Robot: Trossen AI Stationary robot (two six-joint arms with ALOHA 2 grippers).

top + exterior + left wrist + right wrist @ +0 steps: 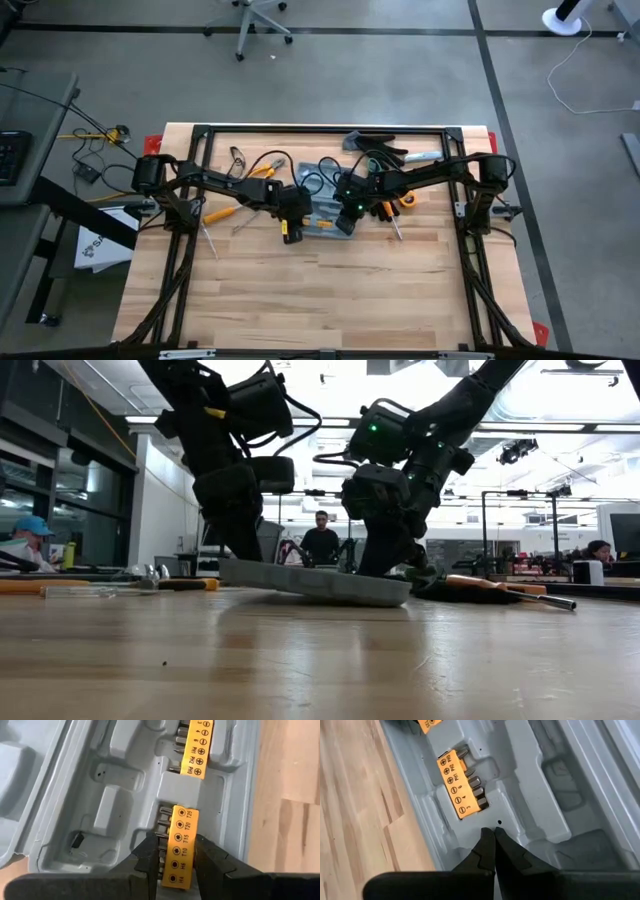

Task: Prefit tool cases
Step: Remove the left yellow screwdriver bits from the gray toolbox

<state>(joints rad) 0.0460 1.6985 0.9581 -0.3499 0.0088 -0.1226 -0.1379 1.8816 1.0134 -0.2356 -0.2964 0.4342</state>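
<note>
The grey-blue tool case (325,215) lies open at the table's middle, its moulded tray (115,795) facing up. In the low view the tool case (320,582) is tilted: its left end is raised and its right end rests on the wood. One yellow bit holder (457,785) sits in a recess of the tray. My left gripper (177,870) is shut on a second yellow bit holder (181,837) over the tray. My right gripper (494,834) is shut, its tips on the tray beside the seated holder. My left gripper pinches the second yellow bit holder's near end (175,875) between its two fingers, one on each long side. The fingers slant down from the table's left and lie along the holder. Whether the holder sits in its recess, I cannot tell. My right gripper presses its shut fingertips (487,842) on the tray's grey floor (500,822), just beside the seated holder's end. The fingers slant down from the table's right. The case's right end lies on the table under them.
Loose hand tools lie around the case: orange-handled screwdrivers (222,212) (405,200), pliers (262,168), and black gloves (375,148) at the far side. Bare wood (320,300) fills the near half. People (322,540) show in the room behind.
</note>
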